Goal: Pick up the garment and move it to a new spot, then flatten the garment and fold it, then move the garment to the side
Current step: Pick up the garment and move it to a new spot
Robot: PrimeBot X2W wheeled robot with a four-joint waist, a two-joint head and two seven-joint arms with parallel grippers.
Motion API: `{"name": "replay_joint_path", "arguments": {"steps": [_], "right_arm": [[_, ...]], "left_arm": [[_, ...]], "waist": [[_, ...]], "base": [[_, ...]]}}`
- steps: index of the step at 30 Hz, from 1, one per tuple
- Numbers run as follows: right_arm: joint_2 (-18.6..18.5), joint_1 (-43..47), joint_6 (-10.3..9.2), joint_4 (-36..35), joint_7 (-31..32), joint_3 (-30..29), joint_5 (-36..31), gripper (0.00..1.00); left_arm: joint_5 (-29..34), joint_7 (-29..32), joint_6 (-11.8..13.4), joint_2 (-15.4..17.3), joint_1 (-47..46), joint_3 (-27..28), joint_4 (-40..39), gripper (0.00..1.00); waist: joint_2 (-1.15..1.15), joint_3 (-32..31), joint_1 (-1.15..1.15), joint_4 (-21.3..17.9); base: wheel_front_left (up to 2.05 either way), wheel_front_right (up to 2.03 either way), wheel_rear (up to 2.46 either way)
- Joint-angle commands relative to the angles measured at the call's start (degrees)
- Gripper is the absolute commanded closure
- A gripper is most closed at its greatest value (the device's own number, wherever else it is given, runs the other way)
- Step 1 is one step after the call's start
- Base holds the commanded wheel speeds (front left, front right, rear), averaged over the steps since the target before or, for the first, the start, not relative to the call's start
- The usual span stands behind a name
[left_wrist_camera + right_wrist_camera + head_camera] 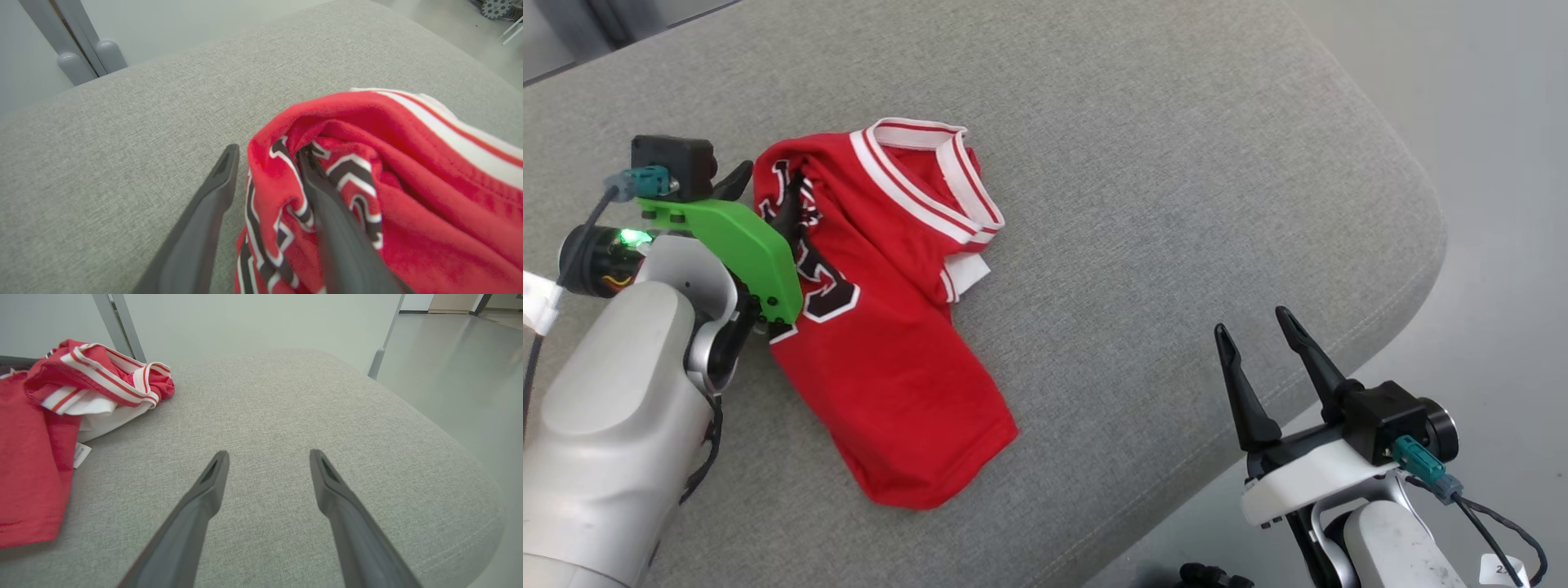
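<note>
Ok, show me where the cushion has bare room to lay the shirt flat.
Widest bare stretch: the cushion right of the shirt, out to its rounded edge, ahead of the open right claw. A smaller strip lies beyond the shirt. Crowded: the left side, where the left claw sits in the cloth.

Left tool spread open, half over bunched red garment, grey cushion beneath

Left gripper: two long dark fingers parted, pale forearm angled inward. Right gripper: dark fingers spread wide, pointing forward.
</note>
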Motion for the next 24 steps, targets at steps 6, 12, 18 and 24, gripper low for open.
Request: {"name": "replay_joint_path", "arguments": {"steps": [6,12,18,24], "right_arm": [[-0.02,0.18,-0.08,0.11,-0.02,-2.35,-2.83,0.0],[-0.02,2.29,-0.08,-1.24,-0.02,-5.9,-6.12,0.0],[-0.04,4.47,-0.08,-2.72,-0.02,-8.92,-8.98,0.0],[-0.73,6.75,-0.08,-4.17,-0.02,-11.15,-9.88,0.0]], "left_arm": [[2.96,-11.83,0.78,-3.42,1.71,-0.73,1.82,0.0],[4.51,-19.4,3.82,-5.28,8.73,-1.12,-4.1,0.0],[7.25,-21.45,8.9,-5.22,19.76,-0.56,-14.66,0.0],[11.91,-21.56,12.05,-7.53,33.41,4.85,-26.89,0.0]], "waist": [[0.0,-5.19,0.0,6.11],[0.0,-9.88,0.0,12.32],[0.0,-13.4,0.0,18.36],[0.0,-15.66,0.0,23.93]], "base": [[0.0,0.0,0.0],[0.0,0.0,0.0],[0.0,0.0,0.0],[0.0,0.0,0.0]]}}
